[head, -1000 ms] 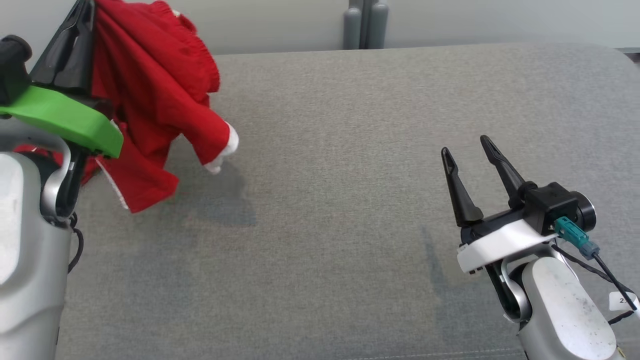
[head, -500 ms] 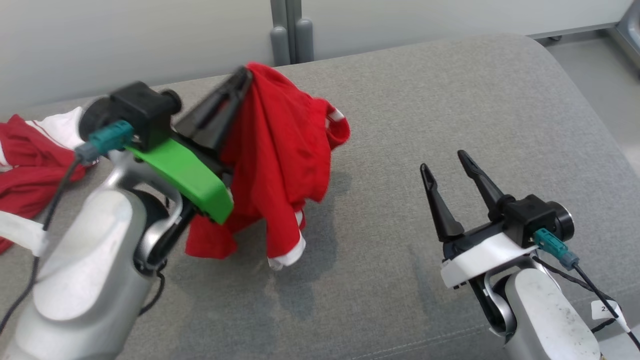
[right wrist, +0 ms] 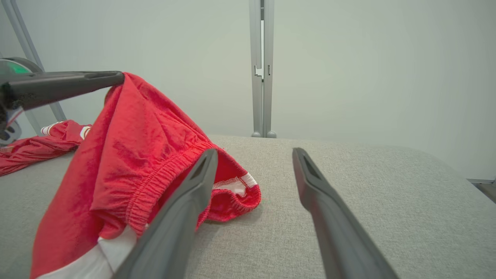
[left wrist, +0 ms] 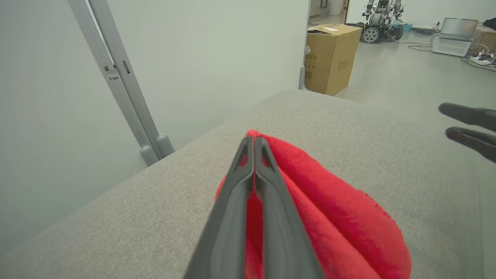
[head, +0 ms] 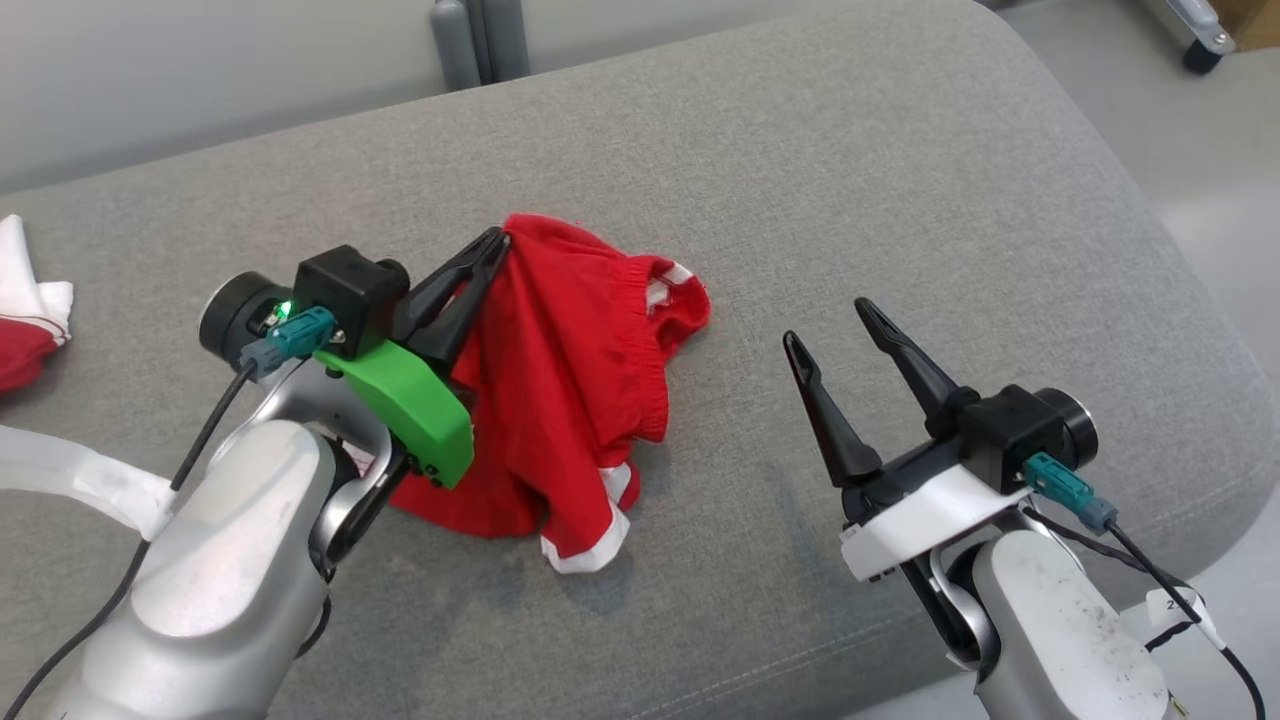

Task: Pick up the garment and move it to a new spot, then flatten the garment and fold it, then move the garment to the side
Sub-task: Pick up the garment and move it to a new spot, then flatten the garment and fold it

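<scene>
Toward the middle of the cushion (head: 800, 200), the left gripper (head: 495, 245) is clamped on the red garment (head: 570, 360), hem touching down, right gripper (head: 826, 322) spread empty; releasing now could leave it bunched.

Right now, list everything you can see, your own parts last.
red garment: one, red with white trim, mid-cushion, top pinched, rest lying on it
second garment: one, red and white, cushion's far left
cushion: one, grey, under both garments
post: one, grey, behind the cushion
cardboard box: one, brown, floor beyond the cushion
laptop: one, silver, floor farther off
left fingers: two, dark, shut on the red garment
right fingers: two, dark, open, right of the garment, not touching
</scene>
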Tool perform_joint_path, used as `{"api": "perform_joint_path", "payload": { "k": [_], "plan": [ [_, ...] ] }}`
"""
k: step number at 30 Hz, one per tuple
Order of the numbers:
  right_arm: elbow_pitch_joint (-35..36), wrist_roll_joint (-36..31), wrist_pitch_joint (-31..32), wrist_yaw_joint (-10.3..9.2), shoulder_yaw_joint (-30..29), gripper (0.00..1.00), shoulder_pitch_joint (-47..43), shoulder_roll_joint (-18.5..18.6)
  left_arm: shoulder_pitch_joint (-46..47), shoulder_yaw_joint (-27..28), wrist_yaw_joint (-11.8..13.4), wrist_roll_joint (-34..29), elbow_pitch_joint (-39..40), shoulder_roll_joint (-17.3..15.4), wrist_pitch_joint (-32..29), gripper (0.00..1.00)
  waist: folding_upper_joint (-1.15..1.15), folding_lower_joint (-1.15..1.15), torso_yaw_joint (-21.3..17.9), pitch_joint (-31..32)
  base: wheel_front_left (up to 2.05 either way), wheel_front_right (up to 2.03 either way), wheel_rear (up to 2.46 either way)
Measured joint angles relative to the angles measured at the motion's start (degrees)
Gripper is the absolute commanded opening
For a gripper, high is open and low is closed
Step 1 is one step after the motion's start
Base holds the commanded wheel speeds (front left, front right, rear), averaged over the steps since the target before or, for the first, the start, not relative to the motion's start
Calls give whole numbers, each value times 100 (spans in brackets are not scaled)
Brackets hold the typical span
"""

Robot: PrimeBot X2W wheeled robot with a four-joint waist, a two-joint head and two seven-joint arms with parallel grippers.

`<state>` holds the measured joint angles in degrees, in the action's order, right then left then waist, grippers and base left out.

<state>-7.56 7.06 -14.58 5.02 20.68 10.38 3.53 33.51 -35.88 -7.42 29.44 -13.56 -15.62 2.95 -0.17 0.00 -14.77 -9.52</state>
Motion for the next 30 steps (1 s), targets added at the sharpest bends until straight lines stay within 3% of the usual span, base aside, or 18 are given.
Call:
{"api": "perform_joint_path", "payload": {
  "k": [4, 8, 9, 10, 11, 12, 20, 30],
  "plan": [
    [-4, 2, 0, 0, 0, 100, 30, 1, 28, -56, 24, -342, -414, 22, 153, 0, 0, 0, -126, -161, 0, 0, 0],
    [-27, 2, 0, 0, -3, 100, 105, -1, 169, -88, 218, -597, -824, 115, 366, 0, 0, 0, -216, -312, 0, 0, 0],
    [-53, 2, 0, 1, 9, 100, 124, -2, 197, -69, 274, -604, -909, 176, 449, 9, 0, 0, -229, -343, 0, 0, 0],
    [-85, 2, 0, 2, 26, 100, 138, -2, 230, -74, 324, -633, -1003, 234, 505, 39, 0, 0, -240, -368, 0, 0, 0],
    [-85, 2, 0, 2, 26, 100, 138, -2, 230, -74, 324, -633, -1003, 234, 505, 76, 0, 0, -240, -368, 0, 0, 0],
    [-113, 2, 0, 3, 36, 100, 148, -3, 257, -81, 345, -670, -1068, 292, 544, 100, 0, 0, -244, -387, 0, 0, 0],
    [-460, -3, 0, 60, 37, 100, 235, 63, 554, 44, 698, -873, -1317, 609, 1050, 100, 0, 0, -7, -406, 0, 0, 0],
    [-1346, -281, 10, 203, 463, 100, 423, 817, 73, -49, 739, -699, -759, 1307, 1180, 100, 0, 0, 604, -343, 0, 0, 0]
  ]
}}
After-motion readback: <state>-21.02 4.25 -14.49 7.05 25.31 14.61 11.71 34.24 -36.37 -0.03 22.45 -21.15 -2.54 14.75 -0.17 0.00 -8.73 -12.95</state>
